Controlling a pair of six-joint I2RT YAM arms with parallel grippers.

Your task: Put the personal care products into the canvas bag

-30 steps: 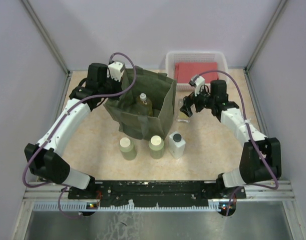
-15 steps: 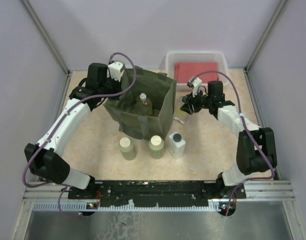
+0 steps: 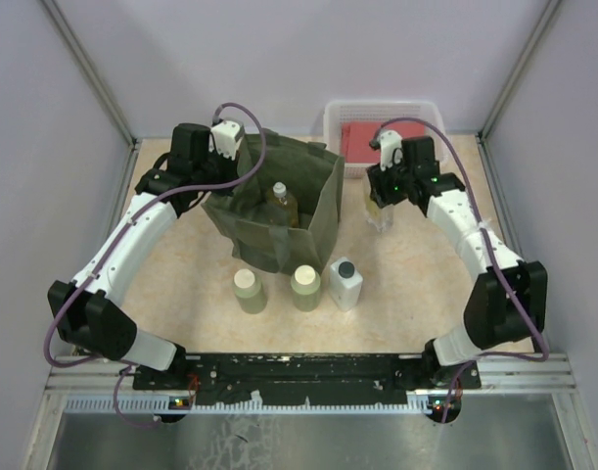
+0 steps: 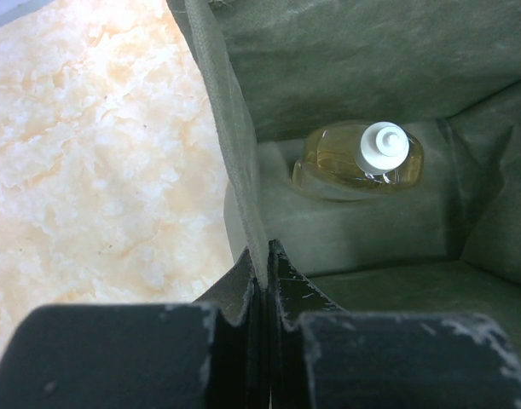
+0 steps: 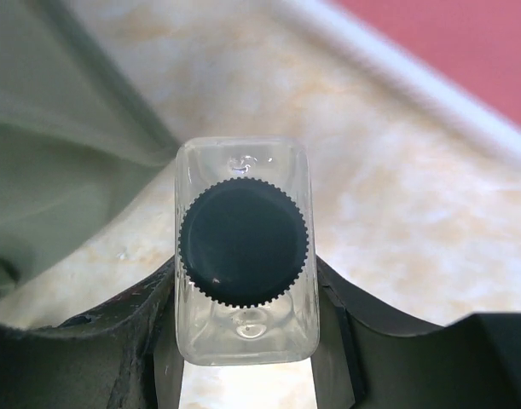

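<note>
The olive-green canvas bag (image 3: 279, 211) stands upright at the table's middle back. My left gripper (image 4: 265, 266) is shut on its left rim, holding the mouth wide. One clear yellowish bottle (image 4: 358, 162) with a white cap lies inside the bag (image 4: 371, 51). To the right of the bag, my right gripper (image 3: 380, 196) is shut on a clear square bottle (image 5: 243, 247) with a black cap, held upright. In front of the bag stand two round olive-green bottles (image 3: 249, 291) (image 3: 305, 288) and a white square bottle (image 3: 345, 283) with a black cap.
A white lattice basket (image 3: 431, 117) holding a red folded cloth (image 3: 362, 137) sits at the back right, just behind my right gripper. Its white rim (image 5: 396, 72) shows in the right wrist view. Metal frame posts rise at the table's back corners.
My right gripper has shut on the clear square bottle and carried it right and back, away from the bag's side. The left arm and the bag have not moved.
</note>
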